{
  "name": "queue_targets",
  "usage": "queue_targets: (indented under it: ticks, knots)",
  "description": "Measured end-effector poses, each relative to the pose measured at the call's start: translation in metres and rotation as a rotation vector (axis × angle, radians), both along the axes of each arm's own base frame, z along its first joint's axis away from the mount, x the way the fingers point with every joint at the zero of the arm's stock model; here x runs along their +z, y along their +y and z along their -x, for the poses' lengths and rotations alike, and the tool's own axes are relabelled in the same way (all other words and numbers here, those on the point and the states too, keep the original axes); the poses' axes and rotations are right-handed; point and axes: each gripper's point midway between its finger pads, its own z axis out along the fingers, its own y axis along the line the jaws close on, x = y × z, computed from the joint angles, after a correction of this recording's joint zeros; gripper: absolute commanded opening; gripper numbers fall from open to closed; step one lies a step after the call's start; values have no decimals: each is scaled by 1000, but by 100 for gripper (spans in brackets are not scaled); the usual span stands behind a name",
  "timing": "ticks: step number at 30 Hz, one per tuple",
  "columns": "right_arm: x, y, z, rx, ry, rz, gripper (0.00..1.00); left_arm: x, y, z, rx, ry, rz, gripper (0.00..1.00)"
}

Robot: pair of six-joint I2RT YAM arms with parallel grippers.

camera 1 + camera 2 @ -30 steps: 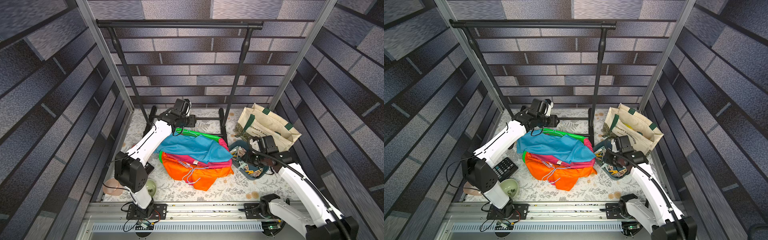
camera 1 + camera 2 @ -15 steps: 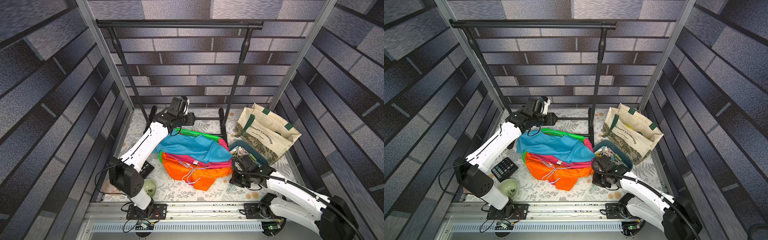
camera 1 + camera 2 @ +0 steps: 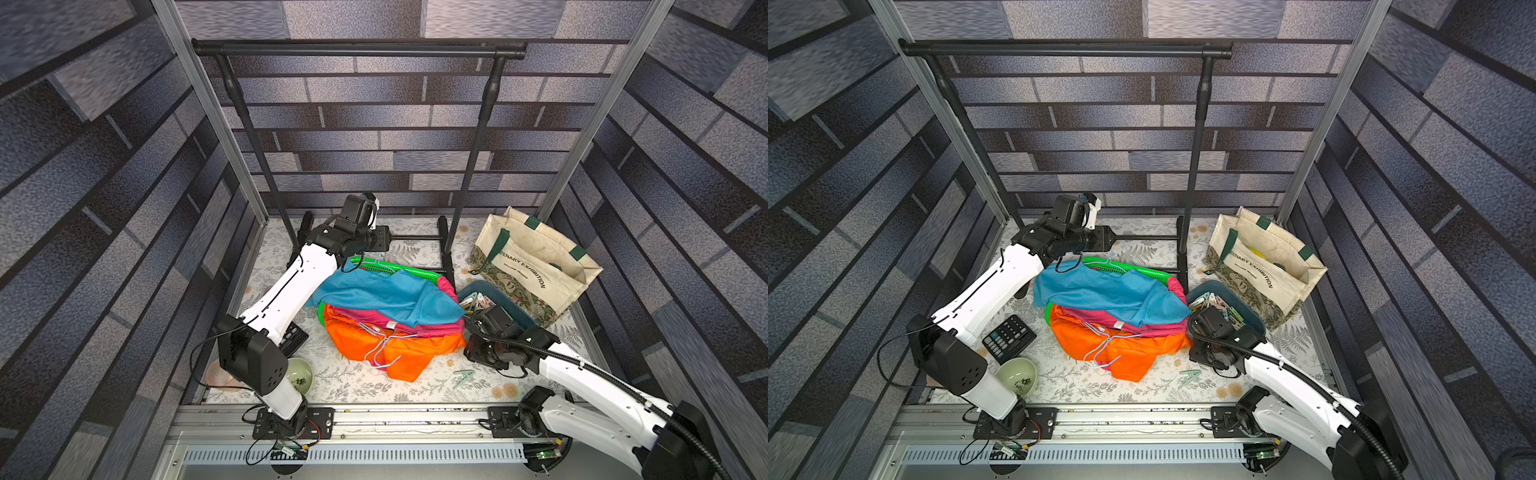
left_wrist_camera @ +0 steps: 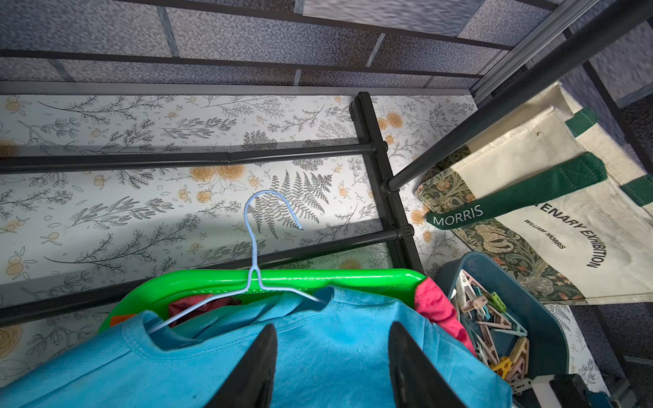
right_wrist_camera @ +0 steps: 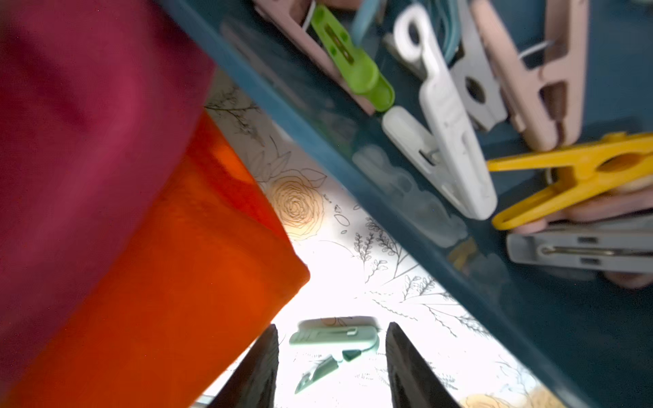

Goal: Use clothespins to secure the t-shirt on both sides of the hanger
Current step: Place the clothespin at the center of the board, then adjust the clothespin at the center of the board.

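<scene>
A blue t-shirt [image 3: 386, 293] [image 4: 318, 353] lies on top of a clothes pile, on a light-blue wire hanger [image 4: 254, 247] whose hook sticks out past the collar. My left gripper [image 4: 332, 326] hovers open just above the shirt near the collar, holding nothing. Several clothespins [image 5: 445, 141] [image 4: 491, 328] fill a dark blue bin [image 3: 494, 291] to the right of the pile. One mint clothespin [image 5: 334, 335] [image 3: 463, 377] lies loose on the table in front of the bin. My right gripper [image 5: 331, 326] is open above it, fingers apart on either side, not touching it.
The pile sits in a green basket [image 4: 282, 279] with pink and orange garments [image 3: 399, 353] and a second wire hanger [image 3: 380, 345]. A black clothes rack [image 3: 357, 48] stands behind. A canvas tote bag [image 3: 536, 266] is at the back right. A calculator [image 3: 1009, 338] and a bowl [image 3: 1017, 376] are at the front left.
My right arm swung from over the bin down to the table front, and its jaws opened. The mint clothespin now lies free on the table. My left arm shifted slightly back.
</scene>
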Motion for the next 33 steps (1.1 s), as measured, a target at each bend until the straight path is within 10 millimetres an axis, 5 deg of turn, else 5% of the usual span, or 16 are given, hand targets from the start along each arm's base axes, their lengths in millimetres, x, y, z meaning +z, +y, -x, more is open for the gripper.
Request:
queue_targets:
  ticks: [3, 20, 24, 33]
  knots:
    - [6, 2, 4, 53, 18, 30, 0, -2, 0, 0, 1, 3, -2, 53]
    - [-35, 24, 103, 427, 331, 211, 0, -7, 2, 1, 4, 12, -10, 54]
    - [-47, 36, 103, 432, 333, 208, 0, -6, 2, 1, 4, 12, -9, 54]
    - [-55, 47, 68, 379, 201, 250, 0, -4, 2, 2, 4, 7, -6, 54]
